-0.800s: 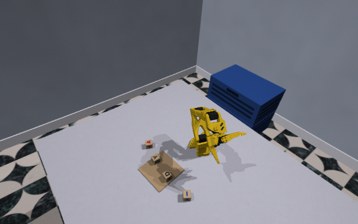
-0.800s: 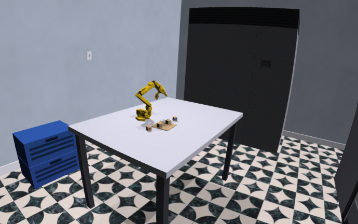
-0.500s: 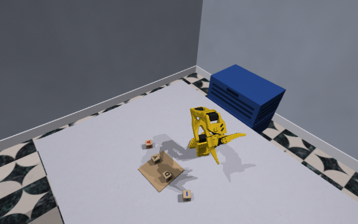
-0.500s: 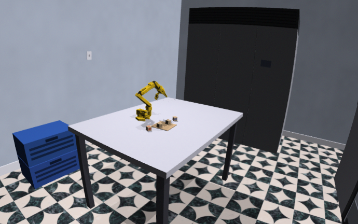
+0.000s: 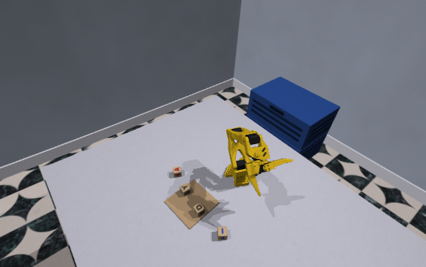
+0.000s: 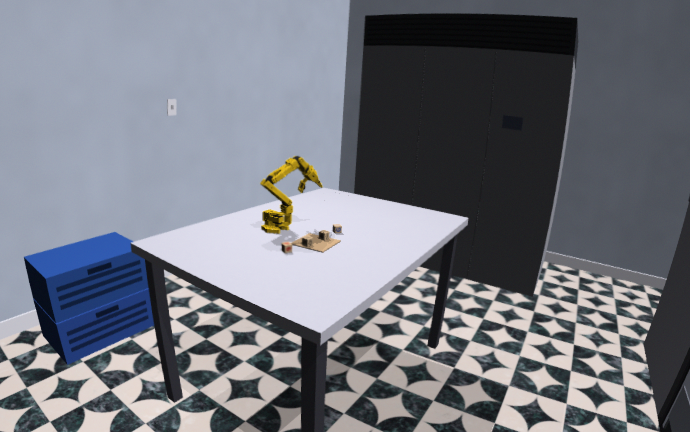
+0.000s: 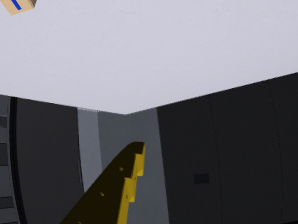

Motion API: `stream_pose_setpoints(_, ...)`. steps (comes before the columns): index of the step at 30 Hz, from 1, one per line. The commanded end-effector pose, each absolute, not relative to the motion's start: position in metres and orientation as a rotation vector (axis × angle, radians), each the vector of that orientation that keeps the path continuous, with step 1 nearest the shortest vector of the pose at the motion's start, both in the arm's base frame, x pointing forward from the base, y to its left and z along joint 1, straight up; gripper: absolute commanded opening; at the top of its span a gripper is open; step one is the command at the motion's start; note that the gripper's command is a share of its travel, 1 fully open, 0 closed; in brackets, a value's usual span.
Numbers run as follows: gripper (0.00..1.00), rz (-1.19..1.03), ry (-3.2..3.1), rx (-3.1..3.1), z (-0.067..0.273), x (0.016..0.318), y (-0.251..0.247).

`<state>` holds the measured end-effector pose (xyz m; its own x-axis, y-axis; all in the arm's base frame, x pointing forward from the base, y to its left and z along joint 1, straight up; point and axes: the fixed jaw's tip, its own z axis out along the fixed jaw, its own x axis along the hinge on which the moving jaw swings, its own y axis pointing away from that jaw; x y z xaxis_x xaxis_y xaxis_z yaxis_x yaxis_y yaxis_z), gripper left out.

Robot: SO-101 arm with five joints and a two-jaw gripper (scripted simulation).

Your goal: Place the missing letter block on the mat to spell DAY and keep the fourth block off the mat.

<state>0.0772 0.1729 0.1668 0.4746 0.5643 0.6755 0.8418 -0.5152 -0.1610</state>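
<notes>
A tan mat (image 5: pixel 186 215) (image 6: pixel 321 249) lies on the white table (image 5: pixel 119 157) (image 6: pixel 330 290) in front of the arm's base. Two wooden blocks stand on it: a Y block (image 5: pixel 185 188) (image 6: pixel 306 241) and a D block (image 5: pixel 199 208) (image 6: pixel 324 235), with a gap between them. A block with a red A (image 5: pixel 176 171) (image 6: pixel 287 247) lies on the table just off the mat, near the Y. A block with a blue I (image 5: pixel 222 232) (image 6: pixel 336 228) lies off the mat past the D. My gripper (image 5: pixel 275 177) (image 6: pixel 310 187) is open and empty, raised high and turned away from the blocks. One yellow jaw (image 7: pixel 120 203) shows in the wrist view.
A blue drawer cabinet (image 5: pixel 291 114) (image 6: pixel 89 292) stands on the floor behind the table. A tall dark cupboard (image 6: pixel 458 147) stands by the far wall. The table edge is well away from the mat.
</notes>
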Motion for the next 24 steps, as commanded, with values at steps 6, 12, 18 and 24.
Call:
stream_pose_setpoints(6,1.0,-0.796,-1.153,-2.223,0.173,0.077,0.174)
stream_pose_setpoints(12,1.0,-0.775,-1.164,-2.244,0.167,0.077,0.173)
stream_pose_setpoints(18,1.0,-0.817,-1.142,-2.202,0.175,0.076,0.17)
stream_pose_setpoints(24,1.0,-0.849,-1.125,-2.169,0.182,0.075,0.168)
